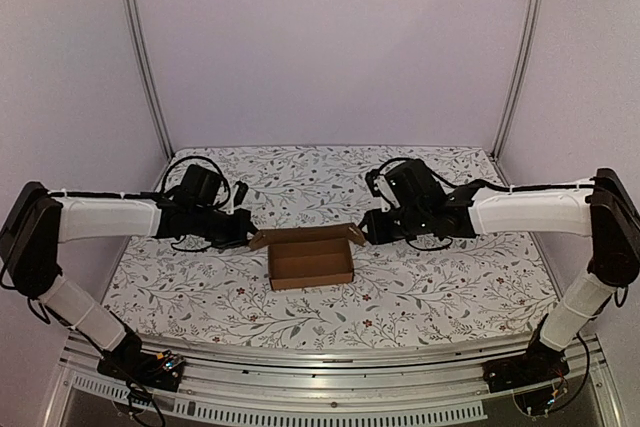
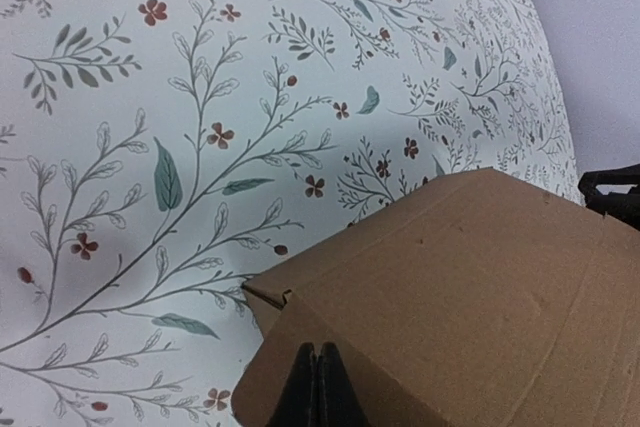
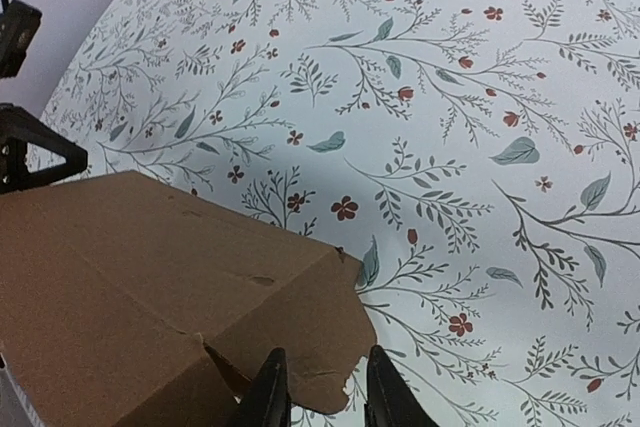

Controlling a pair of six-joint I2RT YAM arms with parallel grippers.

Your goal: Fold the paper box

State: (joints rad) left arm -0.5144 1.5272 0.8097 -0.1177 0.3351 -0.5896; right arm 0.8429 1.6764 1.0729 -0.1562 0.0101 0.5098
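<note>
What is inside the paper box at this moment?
The top view shows only the bare brown floor and inner walls of the paper box, with no item on the visible floor. The strip just behind its near wall is hidden.

You're working in a robot test cell in a lab, not a home or a shop. Plain pale lilac walls [image 1: 330, 37] close off the far side and both flanks, framed by bare aluminium uprights [image 1: 143, 47] in the far corners. The table [image 1: 200, 297] wears a floral cloth, but its near edge is a slotted aluminium rail [image 1: 330, 377]. Your left arm [image 1: 105, 217] and right arm [image 1: 530, 212] are bolted to that rail, and loose black cables [image 1: 190, 159] loop over their wrists.
</note>
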